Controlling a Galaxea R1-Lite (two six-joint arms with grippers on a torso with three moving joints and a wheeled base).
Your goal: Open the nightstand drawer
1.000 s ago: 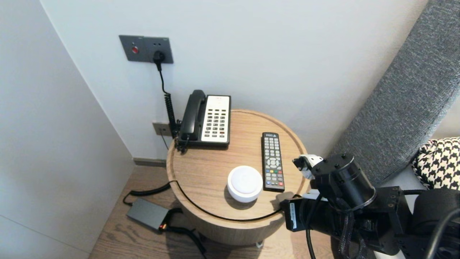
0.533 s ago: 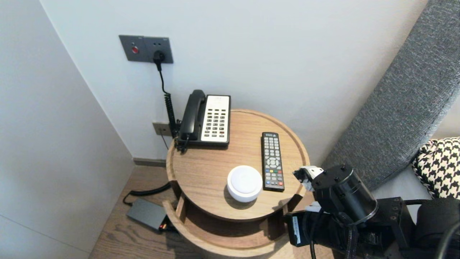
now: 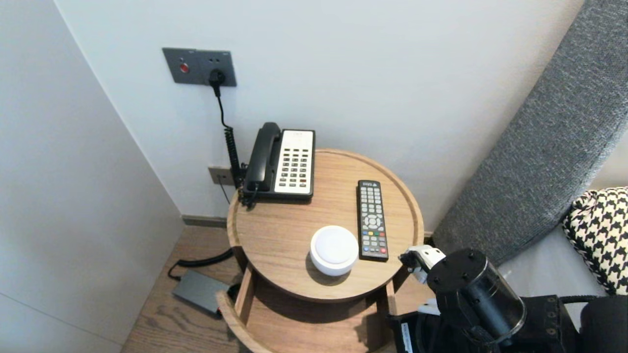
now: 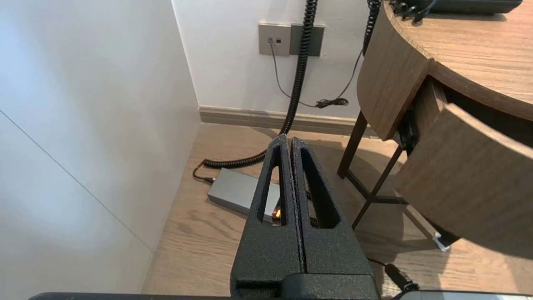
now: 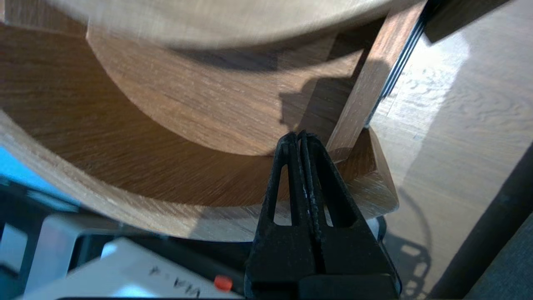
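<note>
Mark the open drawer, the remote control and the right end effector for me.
drawer [image 3: 304, 328]: head view, bare wooden floor inside it.
remote control [image 3: 372, 220]: head view, middle of its keypad.
right end effector [image 5: 300, 135]: right wrist view, between its shut fingertips.

Right gripper [image 5: 300, 135] hidden in head view behind own wrist housing [image 3: 471, 289]. Whether its fingertips touch drawer [image 5: 125, 196] wall just beside them: cannot tell. Drawer front cut off by head view's lower edge. Drawer's back, beyond fingertips, lost in shadow under table top [image 5: 208, 21], itself blurred. White box [image 5: 125, 271] near wrist blurred, writing unreadable. Remote [image 3: 372, 219] key labels too small to read. Phone [image 4: 458, 4], far beyond left gripper [image 4: 290, 139], cut by edge.
</note>
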